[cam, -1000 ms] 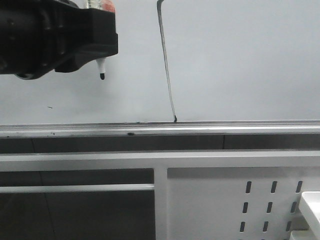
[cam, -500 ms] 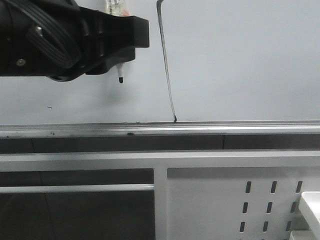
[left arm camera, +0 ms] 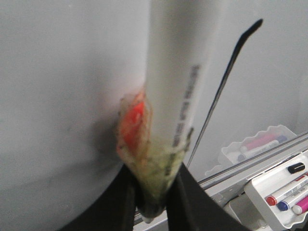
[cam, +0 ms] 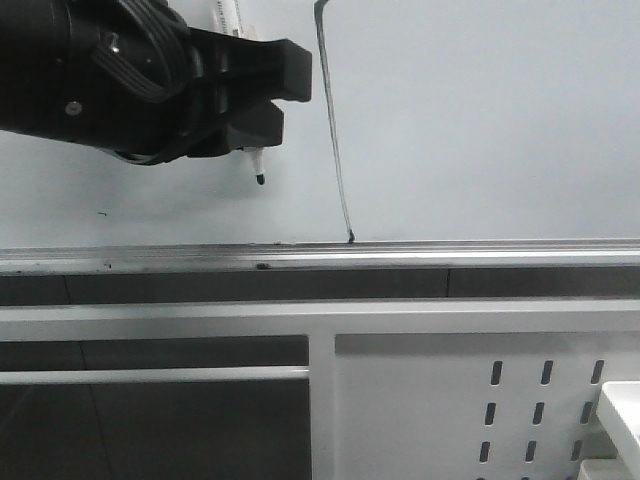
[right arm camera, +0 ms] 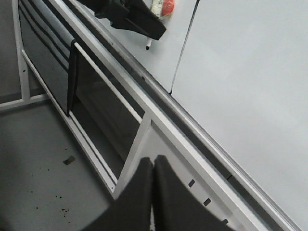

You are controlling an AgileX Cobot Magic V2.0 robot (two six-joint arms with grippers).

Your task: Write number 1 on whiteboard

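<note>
White perforated frame (cam: 470, 390); trays (left arm camera: 276, 190) of coloured markers (left arm camera: 284, 192) nearby.

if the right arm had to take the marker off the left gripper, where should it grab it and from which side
Probably the bare white barrel of the marker, on the length clear of the left gripper. The fingers already clamp the taped end, and the black tip is inked and hangs close to the whiteboard. Come from the open side away from the board, jaws across the round barrel.

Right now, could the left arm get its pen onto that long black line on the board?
Probably yes. The left gripper holds the pen just left of the line, with only bare board between them and nothing in the way.
</note>
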